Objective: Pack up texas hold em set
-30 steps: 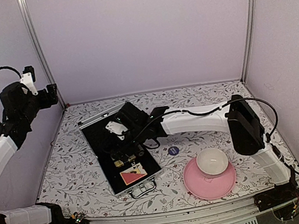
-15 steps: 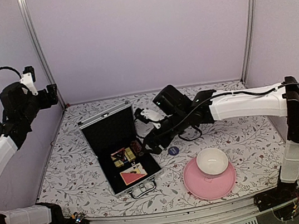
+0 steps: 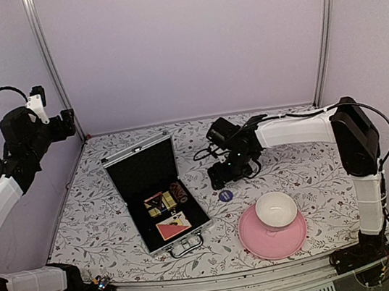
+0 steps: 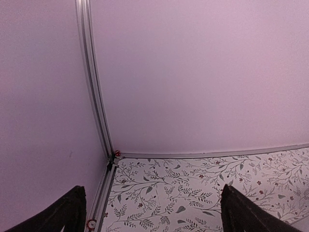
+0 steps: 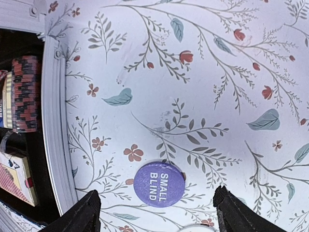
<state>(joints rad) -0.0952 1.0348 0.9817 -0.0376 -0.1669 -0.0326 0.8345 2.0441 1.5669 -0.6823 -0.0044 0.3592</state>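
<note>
The silver briefcase (image 3: 122, 160) lies open at the left of the table, black lining up. In it lie the dark red chip stack (image 3: 179, 191), the gold-and-dark card box (image 3: 158, 203) and the red/pink card box (image 3: 173, 226). The blue round disc (image 3: 225, 195) lies on the cloth right of the case; the right wrist view shows it (image 5: 159, 183) marked SMALL BLIND, with the chip stack (image 5: 25, 92) at left. My right gripper (image 3: 219, 179) (image 5: 157, 212) hovers open and empty just above the disc. My left gripper (image 4: 152, 212) is open, high at the far left corner.
A pink plate (image 3: 257, 242) with a white bowl (image 3: 276, 209) on it stands at the front right, close to the disc. The case's raised lid and metal handle (image 3: 185, 245) are near. Walls and aluminium posts (image 3: 50, 64) close in the table.
My right arm has drawn back out of the case and swung right, then lowered over the blue disc. The chip stack now lies in the case. The left arm has not moved.
</note>
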